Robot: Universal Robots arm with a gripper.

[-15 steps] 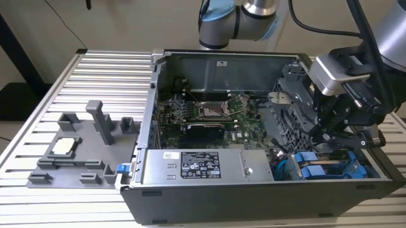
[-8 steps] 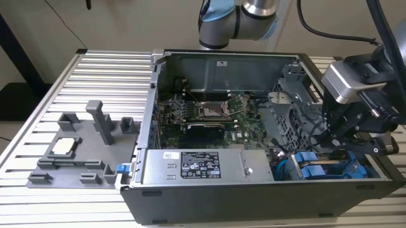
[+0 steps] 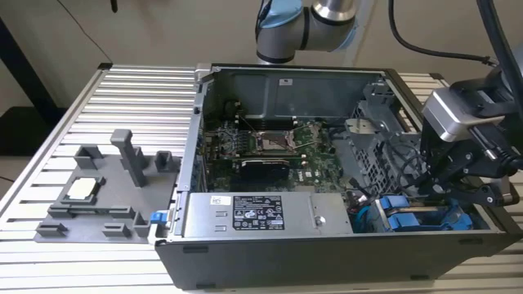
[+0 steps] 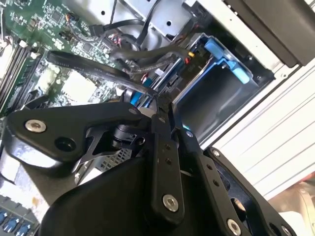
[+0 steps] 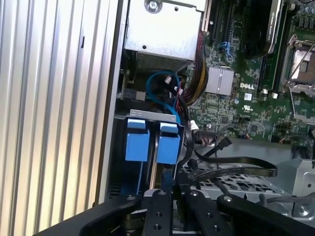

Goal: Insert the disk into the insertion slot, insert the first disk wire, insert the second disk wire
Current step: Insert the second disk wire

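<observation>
The gripper (image 4: 160, 105) hangs inside the open computer case (image 3: 270, 260), fingers drawn together on what looks like a thin dark wire (image 4: 98, 69) just above the disk (image 3: 421, 219). The disk sits in the insertion slot (image 4: 216, 93) beside the power supply (image 3: 261, 214), blue tabs outward. The wire likely handles light and limp; its stiff plug is the sensible hold.
</observation>
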